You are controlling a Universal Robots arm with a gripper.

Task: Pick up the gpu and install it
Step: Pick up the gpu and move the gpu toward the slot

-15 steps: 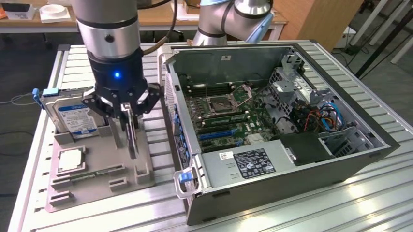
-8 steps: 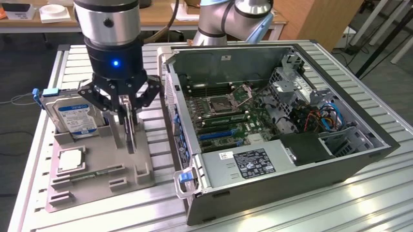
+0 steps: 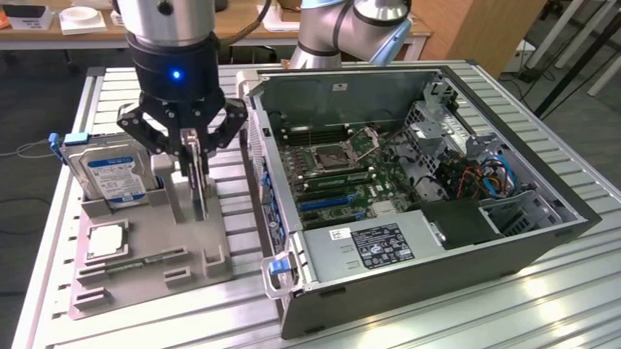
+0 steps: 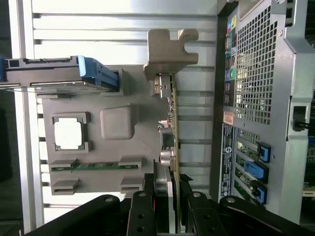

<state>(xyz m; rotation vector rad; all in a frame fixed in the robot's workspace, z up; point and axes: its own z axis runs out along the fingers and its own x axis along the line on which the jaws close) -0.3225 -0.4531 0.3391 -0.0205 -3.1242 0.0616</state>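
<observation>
The gpu [image 3: 199,195], a thin dark circuit card with a silvery end bracket, is held on edge in my gripper, clear above the grey fixture [image 3: 145,287]. My gripper [image 3: 194,156] hangs straight above it, with one finger on each face of the card's upper edge. In the wrist view the gpu [image 4: 173,123] runs away from the gripper [image 4: 173,199], and the fingertips [image 4: 161,184] press against it from both sides. The open computer case [image 3: 505,240] lies to the exterior view's right of the fixture, its blue and black expansion slots [image 3: 325,201] exposed on the motherboard.
On the same fixture stand a silver hard drive [image 3: 112,171] with a blue-white label, a square CPU chip [image 3: 107,240] and a memory stick [image 3: 136,263]. The case's perforated wall [image 4: 251,73] rises close beside the card. The ribbed metal table [image 3: 543,305] carries everything.
</observation>
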